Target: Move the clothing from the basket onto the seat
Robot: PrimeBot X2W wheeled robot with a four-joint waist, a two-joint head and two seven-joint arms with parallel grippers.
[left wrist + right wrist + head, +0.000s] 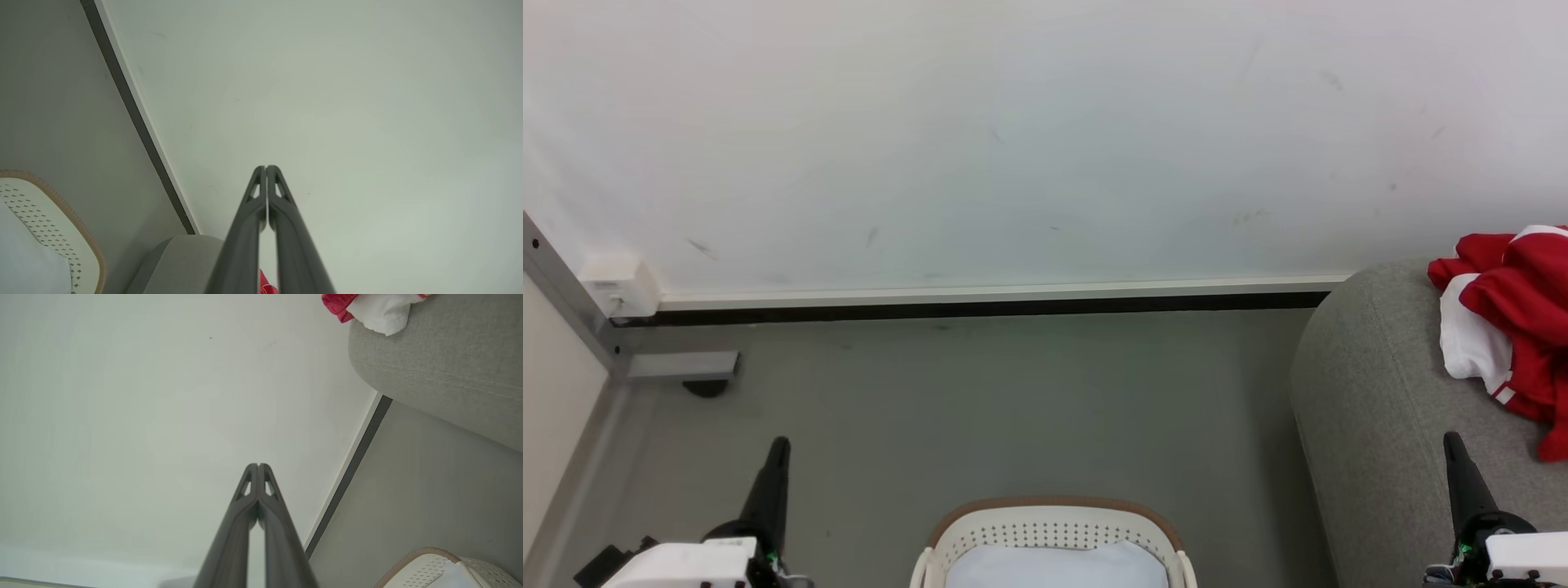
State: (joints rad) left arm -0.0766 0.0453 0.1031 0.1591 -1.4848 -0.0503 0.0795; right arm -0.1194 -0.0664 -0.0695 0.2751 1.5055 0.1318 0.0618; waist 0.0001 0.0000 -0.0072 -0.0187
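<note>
Clothing (1515, 318): soft red fabric, crumpled, with a white panel and a strip of red-and-white trim; lies heaped on the seat (1372, 425), well to the right of the basket (1054, 508).
Seat: grey woven upholstery, rounded edge; stands to the basket's right.
Basket: white perforated plastic, oval, tan rim; the part you can see holds a smooth white lining (1045, 567) and no red.
Left gripper (779, 445): left of the basket, fingers (244, 237) pressed together on nothing.
Right gripper (1451, 441): right of the basket, likewise closed and empty.
Advice: the transfer looks finished, but the basket's near half is out of sight; tilt down and check it before you stop. If a garment is there, pinch a raised fold and lift clear of the rim.
</note>
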